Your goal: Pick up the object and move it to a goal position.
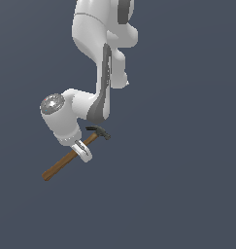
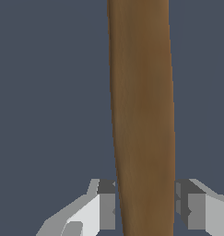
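Note:
The object is a small claw hammer point(image 1: 71, 156) with a brown wooden handle and a dark head point(image 1: 99, 132), lying slantwise in the exterior view with the head toward the upper right. My gripper point(image 1: 83, 151) reaches down over the handle close to the head. In the wrist view the handle point(image 2: 142, 115) fills the middle, and the two fingers point(image 2: 106, 205) press against its sides, so the gripper is shut on it. Whether the hammer rests on the ground or hangs above it cannot be told.
A plain dark grey-blue surface point(image 1: 177, 185) stretches all around. The white arm point(image 1: 97, 53) rises above the hammer toward the top of the exterior view. No goal marker shows.

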You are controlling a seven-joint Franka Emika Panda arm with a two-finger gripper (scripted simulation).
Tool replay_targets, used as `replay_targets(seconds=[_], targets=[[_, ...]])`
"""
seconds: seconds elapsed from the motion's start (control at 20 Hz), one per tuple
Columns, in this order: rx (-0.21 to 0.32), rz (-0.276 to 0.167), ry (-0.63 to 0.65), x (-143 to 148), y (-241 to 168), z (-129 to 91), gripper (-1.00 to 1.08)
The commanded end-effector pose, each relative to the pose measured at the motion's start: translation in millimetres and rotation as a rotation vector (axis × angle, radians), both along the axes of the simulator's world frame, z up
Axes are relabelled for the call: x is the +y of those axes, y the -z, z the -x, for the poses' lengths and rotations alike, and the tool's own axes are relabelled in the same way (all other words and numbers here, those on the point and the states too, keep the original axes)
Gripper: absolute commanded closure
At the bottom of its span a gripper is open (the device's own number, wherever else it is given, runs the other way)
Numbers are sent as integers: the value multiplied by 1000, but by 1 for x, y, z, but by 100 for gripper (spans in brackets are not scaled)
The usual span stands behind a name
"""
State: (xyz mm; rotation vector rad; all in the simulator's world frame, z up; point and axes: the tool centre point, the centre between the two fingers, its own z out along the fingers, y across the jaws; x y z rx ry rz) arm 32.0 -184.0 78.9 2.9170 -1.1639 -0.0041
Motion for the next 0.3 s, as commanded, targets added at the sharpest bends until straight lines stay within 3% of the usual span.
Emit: replay_targets(seconds=[0.0, 0.25], targets=[[-3, 0, -2, -5, -4, -3, 108], [-3, 0, -2, -4, -3, -4, 108]])
